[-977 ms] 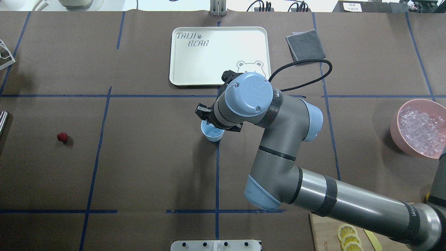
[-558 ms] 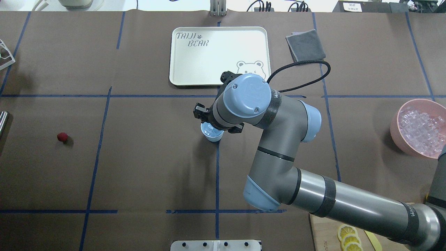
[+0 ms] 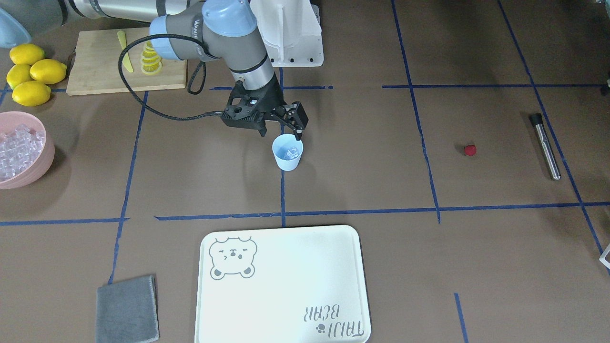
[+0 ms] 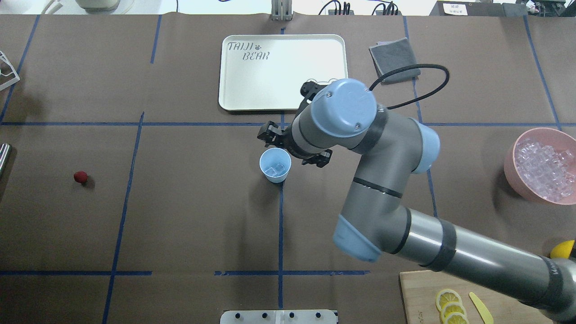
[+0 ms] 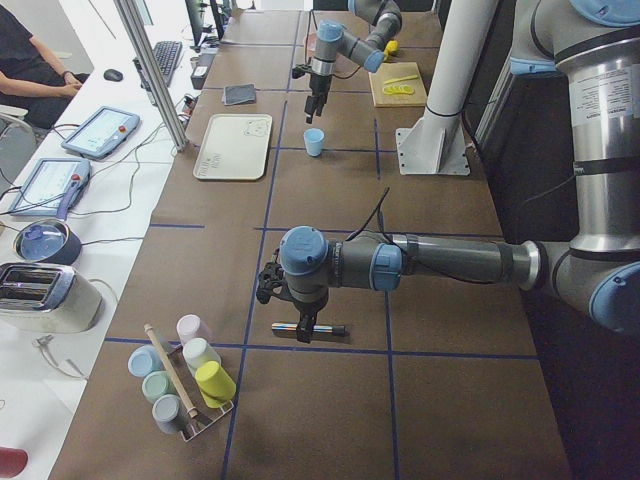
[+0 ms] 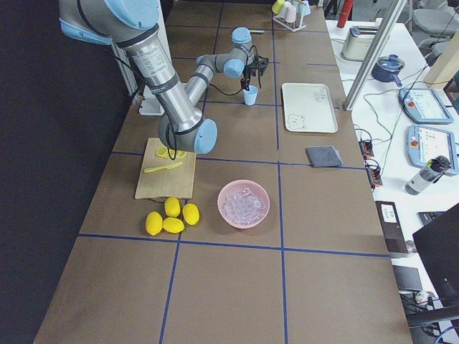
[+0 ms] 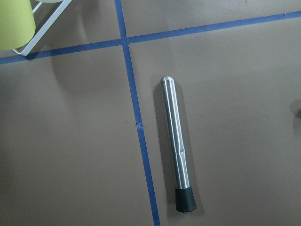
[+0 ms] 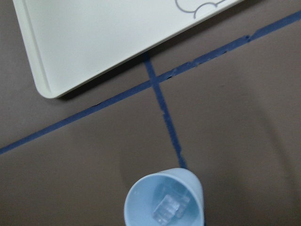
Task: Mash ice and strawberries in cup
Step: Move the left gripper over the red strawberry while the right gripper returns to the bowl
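The pale blue cup (image 4: 275, 165) stands upright at the table's middle, with a few clear ice cubes (image 4: 275, 169) in its bottom; the cubes also show in the right wrist view (image 8: 169, 205). My right gripper (image 3: 280, 129) is open and empty, and hangs just above and behind the cup's (image 3: 287, 152) rim, toward the robot's right. The red strawberry (image 4: 80, 177) lies alone far to the left. My left gripper (image 5: 300, 328) hovers over a steel muddler (image 7: 176, 141); it is open.
A pink bowl (image 4: 510, 162) full of ice sits at the right edge. A white tray (image 4: 282, 72) and a grey cloth (image 4: 394, 57) lie behind the cup. A cutting board (image 4: 418, 297) with lemon slices is at the front right, beside whole lemons (image 3: 31, 71). A rack of cups (image 5: 185, 380) stands at the far left.
My right gripper has moved off the cup's mouth, to the right and toward the tray, and the whole cup with its ice now shows. The cup and strawberry have not moved.
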You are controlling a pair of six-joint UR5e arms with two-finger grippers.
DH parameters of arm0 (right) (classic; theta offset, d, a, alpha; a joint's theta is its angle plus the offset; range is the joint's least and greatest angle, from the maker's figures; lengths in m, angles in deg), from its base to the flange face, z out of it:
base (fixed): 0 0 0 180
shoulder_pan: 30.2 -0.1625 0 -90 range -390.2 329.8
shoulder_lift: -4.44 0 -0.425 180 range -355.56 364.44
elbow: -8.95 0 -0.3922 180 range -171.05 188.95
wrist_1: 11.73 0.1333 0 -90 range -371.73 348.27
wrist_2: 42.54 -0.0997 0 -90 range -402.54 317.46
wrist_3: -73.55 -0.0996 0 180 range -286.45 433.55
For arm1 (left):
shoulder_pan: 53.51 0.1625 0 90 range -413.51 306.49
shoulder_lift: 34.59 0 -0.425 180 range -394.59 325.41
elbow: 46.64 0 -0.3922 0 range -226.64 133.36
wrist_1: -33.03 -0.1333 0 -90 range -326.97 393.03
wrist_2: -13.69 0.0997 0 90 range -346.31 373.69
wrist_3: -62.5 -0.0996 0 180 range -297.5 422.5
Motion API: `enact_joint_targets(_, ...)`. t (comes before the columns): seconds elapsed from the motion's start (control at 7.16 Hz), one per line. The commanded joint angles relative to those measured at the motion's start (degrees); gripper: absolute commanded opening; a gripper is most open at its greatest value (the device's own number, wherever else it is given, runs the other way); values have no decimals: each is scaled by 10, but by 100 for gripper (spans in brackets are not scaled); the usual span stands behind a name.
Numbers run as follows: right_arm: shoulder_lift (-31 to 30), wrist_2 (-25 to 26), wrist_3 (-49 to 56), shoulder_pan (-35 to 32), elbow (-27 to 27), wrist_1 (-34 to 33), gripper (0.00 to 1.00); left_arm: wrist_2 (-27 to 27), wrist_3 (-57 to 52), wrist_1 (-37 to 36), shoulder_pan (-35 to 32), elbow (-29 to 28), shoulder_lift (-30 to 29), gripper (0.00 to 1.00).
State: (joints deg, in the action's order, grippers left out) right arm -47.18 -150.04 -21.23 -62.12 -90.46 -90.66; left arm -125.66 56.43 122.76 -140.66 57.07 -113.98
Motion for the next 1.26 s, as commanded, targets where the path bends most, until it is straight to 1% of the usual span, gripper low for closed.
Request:
enact_joint_targets(0.0, -112, -122, 65, -104, -115, -31, 99, -22, 85, 66, 50, -1, -6, 100)
enact_joint_targets(0.14, -184, -157, 126, -144, -168, -50, 99, -20, 202, 141, 103, -4, -6, 100)
enact_joint_targets(0.28, -249, -178, 198, -176, -205, -51, 99, -18, 305, 203, 147, -5, -6, 100)
enact_joint_targets(0.42, -303, -198, 274, -216, -221, -51, 99, -9, 386, 261, 183, -6, -6, 100)
enact_joint_targets(0.56, -356, -209, 368, -257, -224, -51, 99, 17, 475, 306, 242, -7, -20, 100)
enact_joint_targets(0.7, -404, -225, 461, -290, -221, -50, 99, 70, 552, 314, 297, -8, -57, 100)
enact_joint_targets(0.84, -434, -238, 524, -320, -217, -51, 99, 120, 574, 314, 335, -8, -62, 100)
enact_joint_targets(0.98, -460, -238, 578, -338, -214, -51, 99, 164, 577, 314, 366, -17, -74, 100)
enact_joint_targets(1.12, -471, -239, 603, -347, -211, -51, 99, 184, 578, 312, 378, -27, -81, 100)
